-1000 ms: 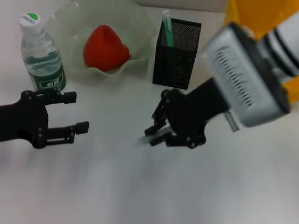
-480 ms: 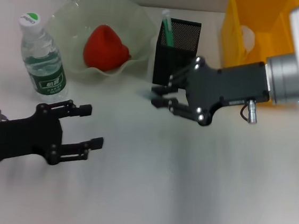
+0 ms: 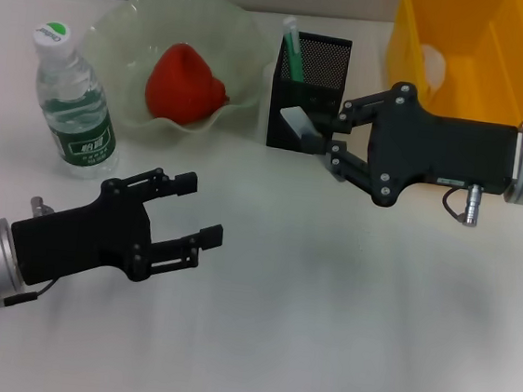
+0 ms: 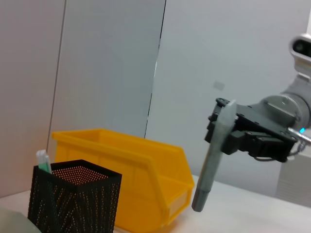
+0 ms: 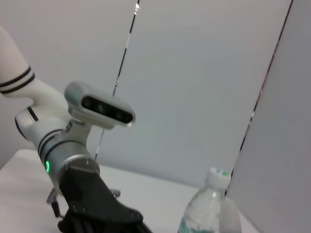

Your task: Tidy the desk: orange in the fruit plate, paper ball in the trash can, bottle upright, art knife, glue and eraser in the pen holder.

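My right gripper [image 3: 329,140] is shut on a long grey art knife [image 3: 298,123], [image 4: 212,158], held above the table just in front of the black mesh pen holder [image 3: 308,93]. A green-and-white stick [image 3: 293,48] stands in the holder. Low on the left, my left gripper [image 3: 199,210] hovers open and holds nothing. The orange [image 3: 184,83] lies in the pale green fruit plate [image 3: 120,27]. The bottle [image 3: 73,101] stands upright at the left. A white paper ball [image 3: 432,60] shows inside the yellow trash can [image 3: 501,53]. The eraser is out of view.
Pen holder and trash can stand close together at the back right, and the fruit plate touches the holder's left side. The left wrist view shows the knife hanging beside the trash can [image 4: 141,174]. Bare white table [image 3: 322,333] fills the front.
My right gripper rose from the table with the knife and swung back toward the pen holder. The left arm slid rightward and farther in, still open.
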Robot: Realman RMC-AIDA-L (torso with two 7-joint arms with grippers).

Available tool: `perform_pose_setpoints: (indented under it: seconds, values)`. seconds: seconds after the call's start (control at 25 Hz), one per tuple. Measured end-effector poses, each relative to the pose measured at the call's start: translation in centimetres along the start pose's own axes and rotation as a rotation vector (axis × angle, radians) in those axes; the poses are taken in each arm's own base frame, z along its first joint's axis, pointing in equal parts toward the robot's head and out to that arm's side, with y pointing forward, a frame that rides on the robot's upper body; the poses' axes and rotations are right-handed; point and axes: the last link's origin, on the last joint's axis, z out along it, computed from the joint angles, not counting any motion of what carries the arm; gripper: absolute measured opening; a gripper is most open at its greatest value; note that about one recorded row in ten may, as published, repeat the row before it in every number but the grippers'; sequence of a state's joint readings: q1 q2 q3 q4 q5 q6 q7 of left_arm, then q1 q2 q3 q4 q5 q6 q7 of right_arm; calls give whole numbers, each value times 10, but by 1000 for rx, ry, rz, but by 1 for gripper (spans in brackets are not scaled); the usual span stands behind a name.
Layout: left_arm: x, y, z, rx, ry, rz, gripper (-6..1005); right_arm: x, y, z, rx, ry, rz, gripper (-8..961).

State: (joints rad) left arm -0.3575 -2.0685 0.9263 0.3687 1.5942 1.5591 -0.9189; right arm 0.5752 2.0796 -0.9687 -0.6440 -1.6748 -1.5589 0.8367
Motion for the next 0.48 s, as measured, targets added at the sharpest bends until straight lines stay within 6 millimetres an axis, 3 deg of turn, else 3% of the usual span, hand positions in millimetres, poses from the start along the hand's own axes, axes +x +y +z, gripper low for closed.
perform_pose_setpoints:
  seconds: [0.48]
  values:
    - [-1,-1,-3,29,23,-43,771,1,10,-22,40,-24,-311,133]
